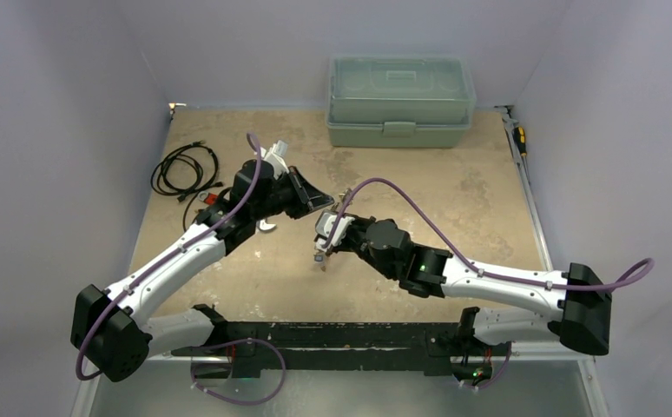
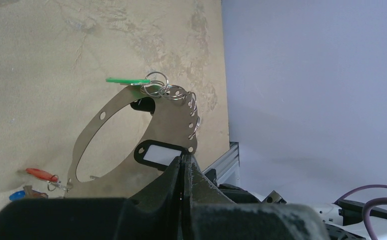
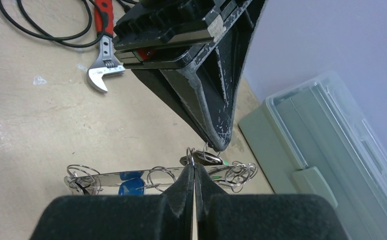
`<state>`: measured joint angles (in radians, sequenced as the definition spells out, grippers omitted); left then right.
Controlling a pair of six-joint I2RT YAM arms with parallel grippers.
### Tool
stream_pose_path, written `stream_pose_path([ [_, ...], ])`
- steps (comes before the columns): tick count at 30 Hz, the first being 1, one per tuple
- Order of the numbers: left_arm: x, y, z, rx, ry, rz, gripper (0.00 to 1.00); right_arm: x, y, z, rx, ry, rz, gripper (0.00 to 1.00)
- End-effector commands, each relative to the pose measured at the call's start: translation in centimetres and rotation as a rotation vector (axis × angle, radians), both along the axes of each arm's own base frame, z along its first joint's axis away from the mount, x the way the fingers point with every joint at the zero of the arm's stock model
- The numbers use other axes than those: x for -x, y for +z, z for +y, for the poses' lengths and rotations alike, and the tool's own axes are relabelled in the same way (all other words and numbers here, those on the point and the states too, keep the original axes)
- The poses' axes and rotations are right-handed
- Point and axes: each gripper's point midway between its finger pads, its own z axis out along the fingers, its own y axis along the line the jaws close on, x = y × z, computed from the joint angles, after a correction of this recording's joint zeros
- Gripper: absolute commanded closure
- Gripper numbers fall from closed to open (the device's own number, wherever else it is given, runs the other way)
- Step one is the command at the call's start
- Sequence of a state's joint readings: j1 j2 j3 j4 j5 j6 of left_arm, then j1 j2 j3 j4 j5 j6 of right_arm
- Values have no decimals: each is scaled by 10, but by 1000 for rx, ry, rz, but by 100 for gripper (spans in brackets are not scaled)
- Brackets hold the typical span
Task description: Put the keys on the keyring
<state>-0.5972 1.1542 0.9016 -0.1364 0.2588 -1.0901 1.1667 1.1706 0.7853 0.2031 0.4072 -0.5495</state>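
- Threading is the step in hand. The right pincer is clamped on the keyring (image 2: 86, 140), a flat grey metal loop that it seems to hold clear of the desk (image 2: 31, 75).
- Some keys (image 2: 40, 174) already hang on the loop by small split rings (image 2: 169, 91). A green tag (image 2: 128, 80) sits at the top, and a red head and a blue head (image 2: 16, 195) sit at the lower end.
- The left pincer is closed, tip to tip with the right one at the loop. Whether it nips a split ring or the loop itself I cannot tell.
- The next move probably calls for steady holding on the right and letting go on the left, to leave the ring on the loop.
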Motion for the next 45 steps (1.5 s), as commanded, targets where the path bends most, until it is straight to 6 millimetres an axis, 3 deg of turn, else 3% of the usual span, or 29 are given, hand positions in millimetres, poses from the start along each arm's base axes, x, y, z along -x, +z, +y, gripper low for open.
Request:
stream_pose_path([
  [1,5,16,-4,45,-21,-38,100,-7,49,3,-141,-45,-59,100],
  [9,6,16,-4,46,-25,-40,100,-11,42,1,-125,-74,-45,100],
  [45,8,17,-7,56,-41,-48,100,-17,44,-8,-122,-114,-48,100],
])
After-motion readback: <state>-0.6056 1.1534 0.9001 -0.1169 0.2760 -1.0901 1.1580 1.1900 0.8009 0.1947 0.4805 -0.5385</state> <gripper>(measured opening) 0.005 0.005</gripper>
